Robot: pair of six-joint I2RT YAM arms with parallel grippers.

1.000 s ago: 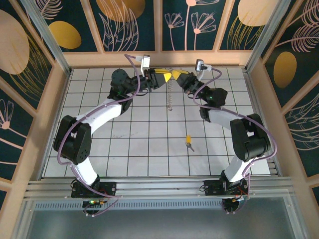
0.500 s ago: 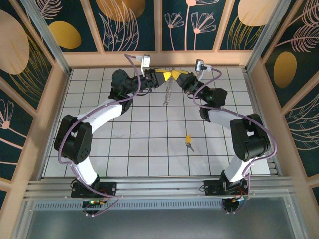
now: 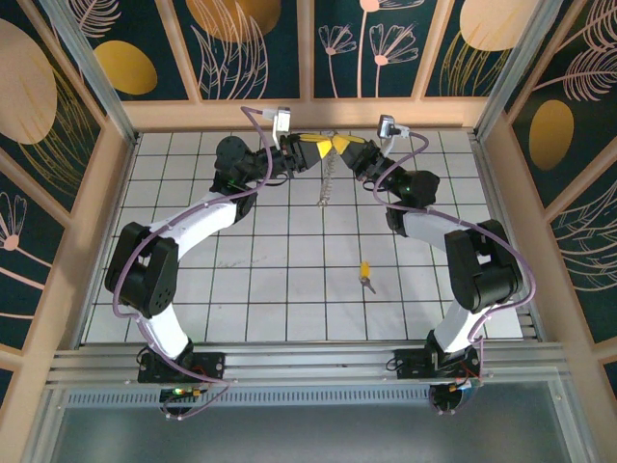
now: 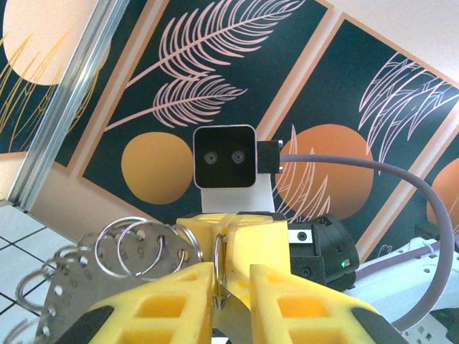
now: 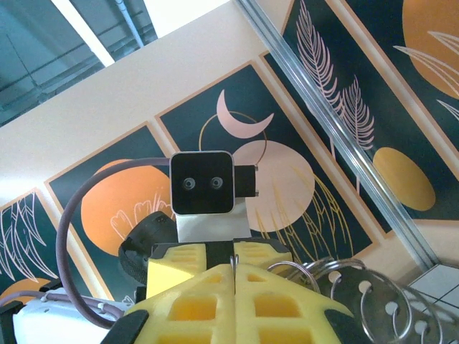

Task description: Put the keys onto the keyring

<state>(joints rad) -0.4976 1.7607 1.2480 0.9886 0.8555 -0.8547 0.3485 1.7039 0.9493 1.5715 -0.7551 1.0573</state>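
The keyring (image 3: 328, 179) is a perforated metal strip with several split rings, hanging over the back middle of the table. Its top ring (image 5: 234, 259) is pinched in my shut right gripper (image 3: 339, 145) (image 5: 235, 269). My left gripper (image 3: 323, 147) (image 4: 229, 276) faces it tip to tip. The left jaws stand narrowly apart with that ring (image 4: 221, 259) edge-on in the gap, against the left finger. The strip and its other rings (image 4: 107, 261) hang beside the fingers. The key (image 3: 365, 274), with a yellow head and a short silver blade, lies alone on the tiles, nearer the front and right of centre.
White tiled table (image 3: 270, 289) with wooden side walls (image 3: 87, 241) and patterned back panels. Both arms arch in from the front rail (image 3: 308, 365) and meet high at the back. Each wrist view looks straight at the other arm's camera (image 4: 224, 158) (image 5: 202, 183).
The hanging strip has swung, its lower end now a little to the left. Both grippers have stayed almost in place at the back.
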